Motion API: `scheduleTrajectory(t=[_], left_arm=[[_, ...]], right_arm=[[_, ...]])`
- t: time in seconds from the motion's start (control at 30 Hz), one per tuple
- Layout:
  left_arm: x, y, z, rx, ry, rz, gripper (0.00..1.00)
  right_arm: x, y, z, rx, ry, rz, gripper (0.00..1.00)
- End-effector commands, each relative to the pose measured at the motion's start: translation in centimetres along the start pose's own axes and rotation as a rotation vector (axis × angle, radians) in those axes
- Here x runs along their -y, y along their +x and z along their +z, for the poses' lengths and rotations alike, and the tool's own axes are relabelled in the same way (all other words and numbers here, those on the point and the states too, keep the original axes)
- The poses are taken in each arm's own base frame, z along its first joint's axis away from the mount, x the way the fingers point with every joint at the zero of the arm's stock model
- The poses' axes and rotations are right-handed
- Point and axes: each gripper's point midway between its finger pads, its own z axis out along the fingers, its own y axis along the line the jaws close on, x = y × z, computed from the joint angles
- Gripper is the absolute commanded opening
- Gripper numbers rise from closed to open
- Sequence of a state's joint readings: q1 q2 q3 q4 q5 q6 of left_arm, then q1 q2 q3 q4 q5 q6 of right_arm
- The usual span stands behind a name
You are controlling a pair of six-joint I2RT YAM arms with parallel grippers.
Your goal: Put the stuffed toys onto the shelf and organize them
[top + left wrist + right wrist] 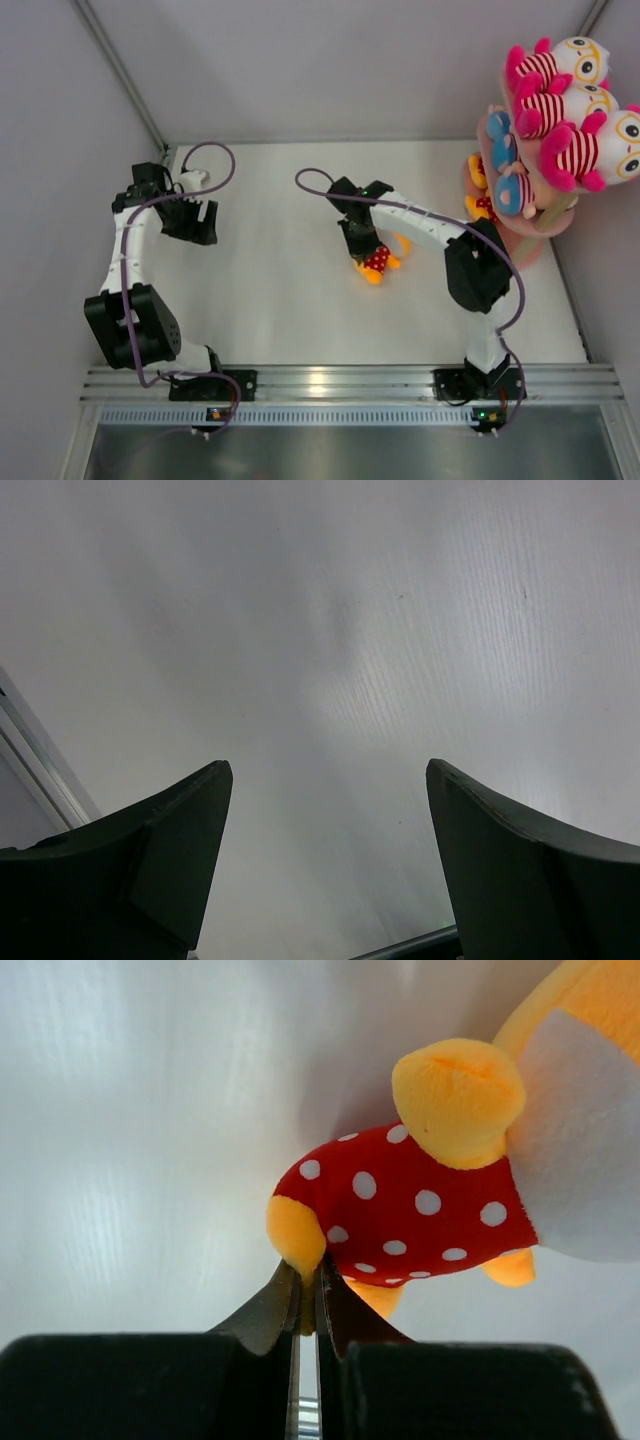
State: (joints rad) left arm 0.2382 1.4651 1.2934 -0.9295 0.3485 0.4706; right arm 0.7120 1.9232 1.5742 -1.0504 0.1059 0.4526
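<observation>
An orange-yellow stuffed toy in a red polka-dot outfit (378, 260) lies on the white table, mostly under my right arm. My right gripper (309, 1282) is shut on one of its orange limbs; the toy (410, 1205) hangs close before the camera. The pink shelf (540, 222) stands at the far right. Three white-pink striped toys with glasses (575, 105) lie on its top tier, blue-clad toys (512, 185) on the middle tier, and an orange polka-dot toy (480, 205) shows lower down. My left gripper (330, 780) is open and empty over bare table at the far left (190, 220).
Grey walls enclose the white table (270, 300) on the left, back and right. A metal rail (340, 385) runs along the near edge by the arm bases. The shelf stands tight against the right wall.
</observation>
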Motion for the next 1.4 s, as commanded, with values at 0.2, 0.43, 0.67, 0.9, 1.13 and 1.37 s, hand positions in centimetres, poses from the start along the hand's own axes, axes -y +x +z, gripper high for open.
scheduleTrajectory(t=[0.2, 0.43, 0.67, 0.9, 1.13, 1.37], left_arm=[[-0.4, -0.4, -1.1, 0.022, -0.028, 0.021, 0.85], [-0.4, -0.5, -1.0, 0.022, -0.025, 0.019, 0.85], [-0.5, -0.4, -1.0, 0.017, -0.029, 0.018, 0.85], [-0.7, -0.5, -1.1, 0.017, -0.039, 0.013, 0.85], [-0.9, -0.5, -1.6, 0.010, -0.059, 0.020, 0.85], [-0.9, -0.6, -1.6, 0.009, -0.054, 0.024, 0.85]], right_arm=[[-6.7, -4.6, 0.3, 0.210, -0.116, -0.197, 0.47], [-4.9, -4.8, -5.7, 0.473, 0.063, -0.608, 0.52], [-4.1, -1.6, -6.4, 0.640, 0.016, -0.990, 0.61], [-1.6, -2.5, -3.5, 0.568, 0.098, -1.101, 0.64], [0.0, -3.1, 1.7, 0.426, 0.168, -1.113, 0.63], [2.8, -3.9, 4.0, 0.370, 0.246, -0.979, 0.07]])
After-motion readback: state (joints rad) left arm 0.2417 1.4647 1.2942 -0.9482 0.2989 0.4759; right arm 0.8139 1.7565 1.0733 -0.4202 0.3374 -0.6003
